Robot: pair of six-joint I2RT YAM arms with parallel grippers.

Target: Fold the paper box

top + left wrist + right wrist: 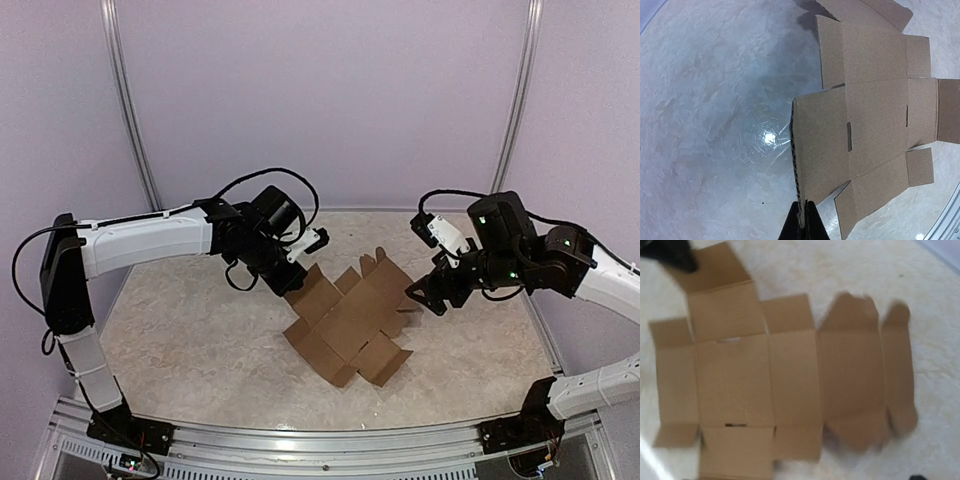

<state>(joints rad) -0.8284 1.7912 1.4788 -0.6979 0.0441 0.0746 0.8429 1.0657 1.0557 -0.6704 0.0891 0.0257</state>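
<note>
We see the left gripper [803, 221] at the bottom centre of its wrist view, its jaws clenched on the corrugated edge of one flap of the paper box [875, 125]. That flap appears raised off the table [180, 320], and a shadow falls on the pale marbled surface beside it. The rest of the sheet spreads flat toward the right of that frame, with its creases and slots showing. In the top view the box lies unfolded at the centre of the table as a brown die-cut sheet, and the left gripper pinches its upper-left flap. The right gripper [425, 295] sits just off the sheet's right edge with its jaws spread apart, grasping nothing. We cannot tell whether it touches the cardboard. The right wrist view is blurred. The sheet fills most of it, with rounded tabs toward the right and the left gripper as a dark shape over the upper-left flap.
</note>
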